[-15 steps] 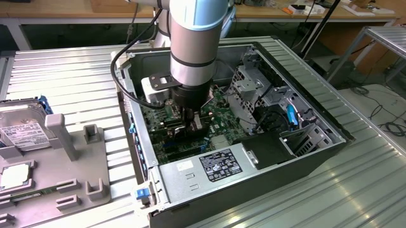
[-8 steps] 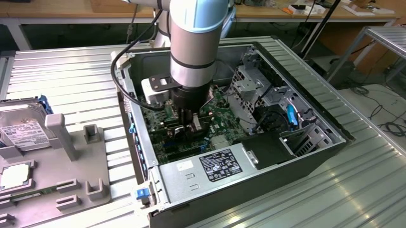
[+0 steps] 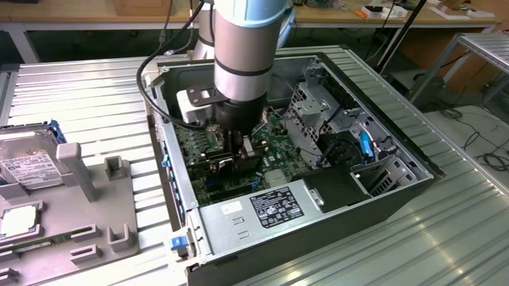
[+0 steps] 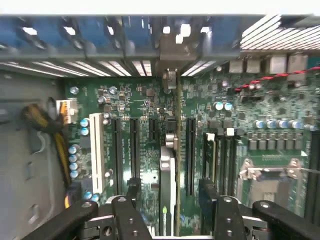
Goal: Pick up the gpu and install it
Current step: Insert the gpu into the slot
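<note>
Wrist view gives me the clearest read: the gpu [image 4: 172,165] stands edge-on in the middle of the motherboard [image 4: 280,130], upright between the long black expansion slots [image 4: 134,150], its thin edge running away from the camera toward the case's rear wall. My claw [image 4: 170,210] straddles it, the two black fingers [image 4: 131,200] spread wide on either side with a visible gap to the card, so I judge the grip is open and nothing is held. In the exterior view the arm [image 3: 242,53] reaches straight down into the open computer case [image 3: 397,113], and the claw sits low over the board with the gpu's dark block just beneath it. From here the pick-up looks still to come and the card looks placed in its slot; whether it is pressed fully home or latched I cannot tell. On the bench [image 3: 87,89], at the exterior view's left, the grey parts tray [image 3: 87,179] holds a hard drive [image 3: 24,164].
</note>
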You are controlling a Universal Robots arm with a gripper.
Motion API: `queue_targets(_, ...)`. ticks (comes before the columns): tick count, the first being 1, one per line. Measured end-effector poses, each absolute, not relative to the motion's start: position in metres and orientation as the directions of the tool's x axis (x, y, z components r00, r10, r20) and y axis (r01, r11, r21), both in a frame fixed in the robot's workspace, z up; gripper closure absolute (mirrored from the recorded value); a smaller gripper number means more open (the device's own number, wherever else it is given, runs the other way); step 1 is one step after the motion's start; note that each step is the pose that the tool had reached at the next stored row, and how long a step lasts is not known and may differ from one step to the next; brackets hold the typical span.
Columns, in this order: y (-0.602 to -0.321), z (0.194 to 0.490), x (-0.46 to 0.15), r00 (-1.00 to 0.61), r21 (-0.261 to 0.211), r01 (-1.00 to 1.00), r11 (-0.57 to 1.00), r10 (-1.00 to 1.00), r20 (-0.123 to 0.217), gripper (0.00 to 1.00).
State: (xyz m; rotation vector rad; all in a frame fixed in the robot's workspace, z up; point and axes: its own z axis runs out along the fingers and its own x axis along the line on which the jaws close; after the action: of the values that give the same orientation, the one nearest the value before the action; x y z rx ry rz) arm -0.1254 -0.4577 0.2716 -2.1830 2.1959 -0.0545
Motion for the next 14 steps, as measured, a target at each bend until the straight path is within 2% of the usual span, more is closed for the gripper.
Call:
queue_targets(4,-0.458,0.293,-0.125,-0.006,-0.056,-0.998,0.006,-1.0,-0.007,0.42)
queue_targets(9,-0.458,0.295,-0.125,-0.006,-0.056,-0.998,0.006,-1.0,-0.007,0.43)
queue_targets(10,-0.458,0.295,-0.125,-0.006,-0.056,-0.998,0.006,-1.0,-0.007,0.5)
queue_targets(11,-0.458,0.296,-0.125,-0.006,-0.056,-0.998,0.006,-1.0,-0.007,0.62)
queue_targets(12,-0.458,0.296,-0.125,-0.006,-0.057,-0.998,0.006,-1.0,-0.007,0.68)
queue_targets(13,-0.458,0.297,-0.125,-0.006,-0.057,-0.998,0.006,-1.0,-0.007,0.68)
queue_targets(14,-0.458,0.297,-0.125,-0.006,-0.056,-0.998,0.006,-1.0,-0.007,0.74)
